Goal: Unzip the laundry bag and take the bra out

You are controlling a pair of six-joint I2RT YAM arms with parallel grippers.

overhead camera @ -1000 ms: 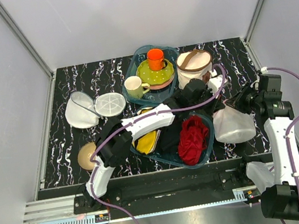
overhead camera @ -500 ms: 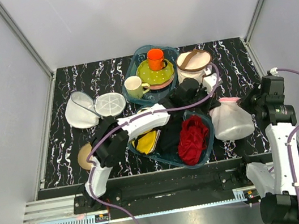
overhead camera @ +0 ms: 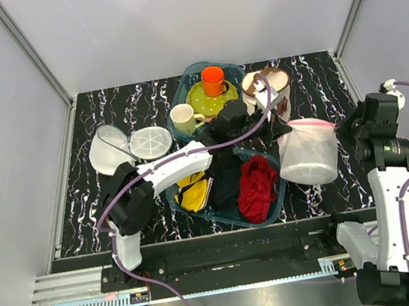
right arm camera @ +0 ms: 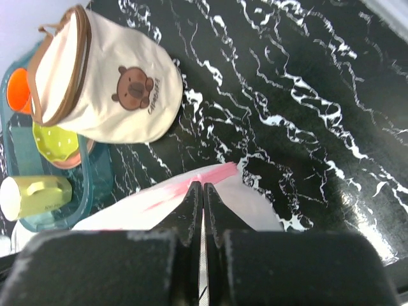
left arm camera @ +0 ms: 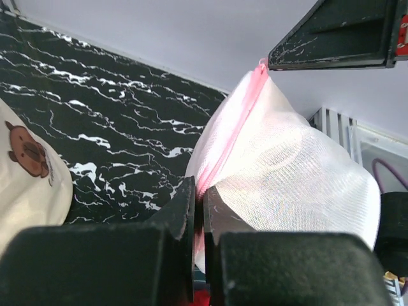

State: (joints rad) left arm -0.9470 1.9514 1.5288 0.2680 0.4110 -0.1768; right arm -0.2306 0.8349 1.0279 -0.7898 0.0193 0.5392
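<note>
The laundry bag (overhead camera: 308, 155), a white mesh pouch with pink zip trim (overhead camera: 311, 123), hangs stretched between both grippers, right of the front tray. My left gripper (overhead camera: 281, 129) reaches across and is shut on the trim at the bag's left end; in the left wrist view its jaws (left arm camera: 199, 188) pinch the pink strip, with mesh (left arm camera: 293, 172) bulging behind. My right gripper (overhead camera: 338, 127) is shut on the trim's right end (right arm camera: 217, 173), jaws (right arm camera: 203, 186) pressed together. The bra is hidden; I cannot make it out through the mesh.
A teal tray (overhead camera: 276, 208) holds a red cloth (overhead camera: 258, 189) and dark and yellow items under the left arm. Behind it are a cream basket (overhead camera: 266, 88), an orange cup (overhead camera: 214, 81), a cream mug (overhead camera: 183, 117). A plain mesh pouch (overhead camera: 108, 149) and disc (overhead camera: 149, 142) lie at the left.
The right gripper closed on the pink trim and drew back to the right. The left arm pulled leftward. The bag rose and its rim stretched taut between them.
</note>
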